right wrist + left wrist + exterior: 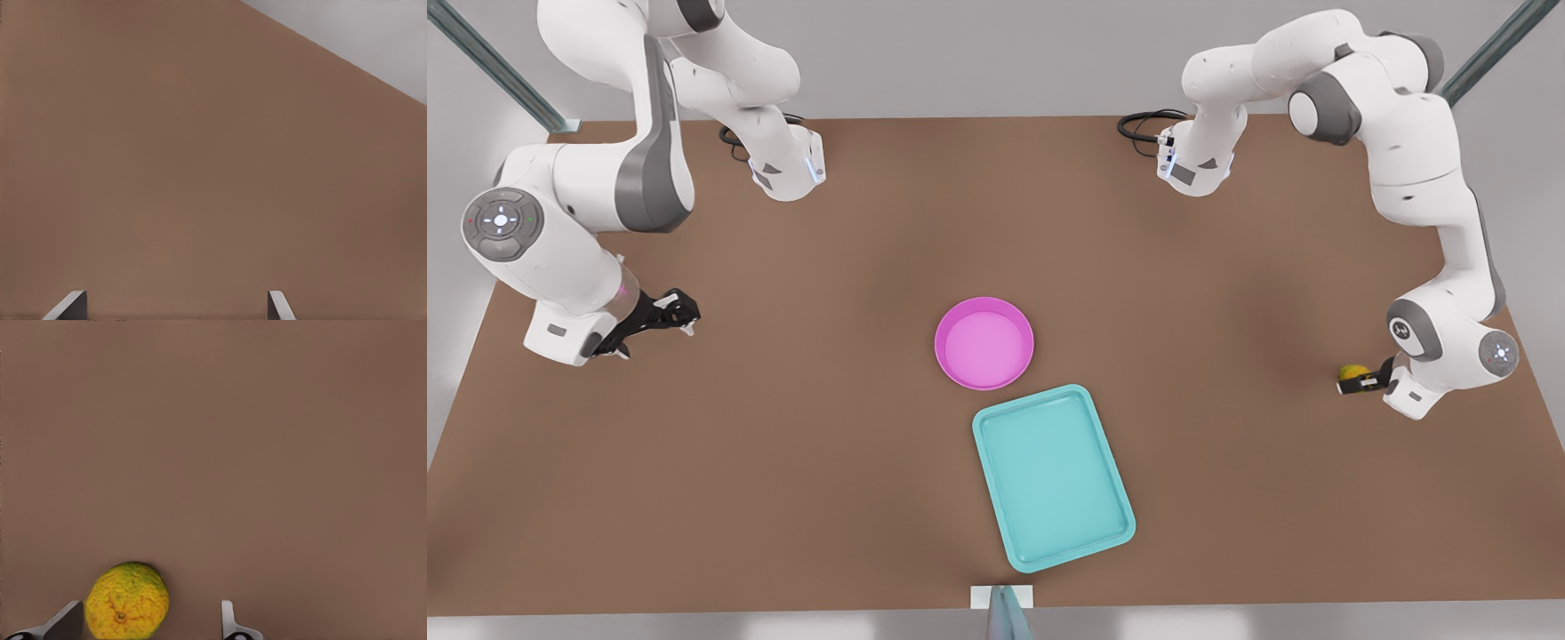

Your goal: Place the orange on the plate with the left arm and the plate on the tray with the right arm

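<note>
The orange lies on the brown table at the front view's far right. My left gripper is down at it, open, and the orange sits between the fingers, close against one fingertip. The pink plate rests mid-table with nothing on it. Just in front of it, not touching, is the teal tray, also bare. My right gripper hangs open at the front view's left, far from the plate, with only tabletop between its fingers.
Both arm bases stand at the back with black cables. A small white mount sits at the table's front edge. The right wrist view catches the table's edge against grey floor.
</note>
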